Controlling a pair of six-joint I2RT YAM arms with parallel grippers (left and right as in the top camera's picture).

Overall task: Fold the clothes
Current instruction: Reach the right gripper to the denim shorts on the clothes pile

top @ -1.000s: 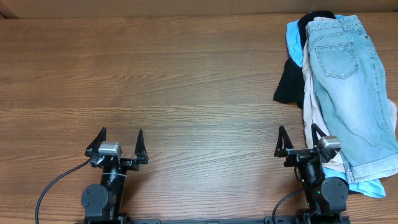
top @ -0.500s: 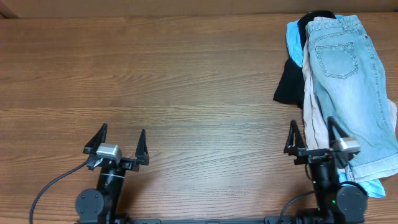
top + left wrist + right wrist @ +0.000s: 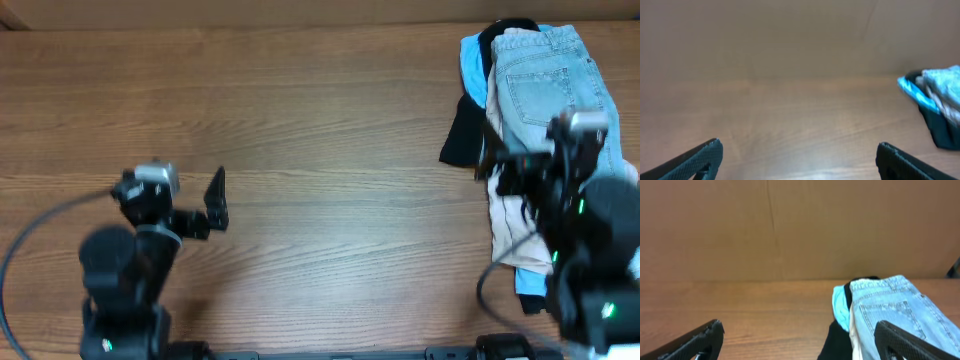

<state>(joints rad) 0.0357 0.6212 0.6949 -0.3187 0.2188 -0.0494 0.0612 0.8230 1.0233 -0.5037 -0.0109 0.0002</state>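
In the overhead view, a brown wood-grain desk point(image 3: 320, 120) carries a heap of clothes in the upper right of the frame: light blue denim shorts point(image 3: 545, 80) lie on top, with a turquoise garment point(image 3: 472, 65) and a black garment point(image 3: 462, 140) showing at their left edge and a cream garment point(image 3: 505, 215) below them. The right claw point(image 3: 565, 160), blurred, sits over this heap, and its opening cannot be told here. The left claw point(image 3: 170, 190) is in the lower left over bare wood, well apart from the clothes, with its fingers spread. In the left wrist view, the left claw point(image 3: 799, 145) has its two dark fingers wide apart at the bottom corners, and the blurred heap lies at the right edge. In the right wrist view, the right claw point(image 3: 797, 325) is likewise spread with nothing in it. The light blue denim shorts point(image 3: 895, 310) lie at the lower right, before a plain brown wall point(image 3: 800, 230).
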